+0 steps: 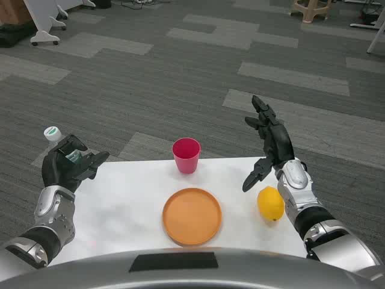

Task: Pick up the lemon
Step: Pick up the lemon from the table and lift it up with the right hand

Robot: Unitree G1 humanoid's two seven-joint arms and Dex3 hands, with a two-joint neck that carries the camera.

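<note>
Yellow lemon (271, 204) stands upright just below my right hand (269, 139), which is spread open, holding nothing; left hand (67, 165) is empty, in front of a bottle (57, 139), well apart.

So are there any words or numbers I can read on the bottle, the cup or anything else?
No text can be read anywhere.
Bottle behind the left hand: green marks on the white cap and label, too small and blurred to read.
Pink cup: plain.
Orange plate: plain.
Lemon: no sticker shows.
</note>
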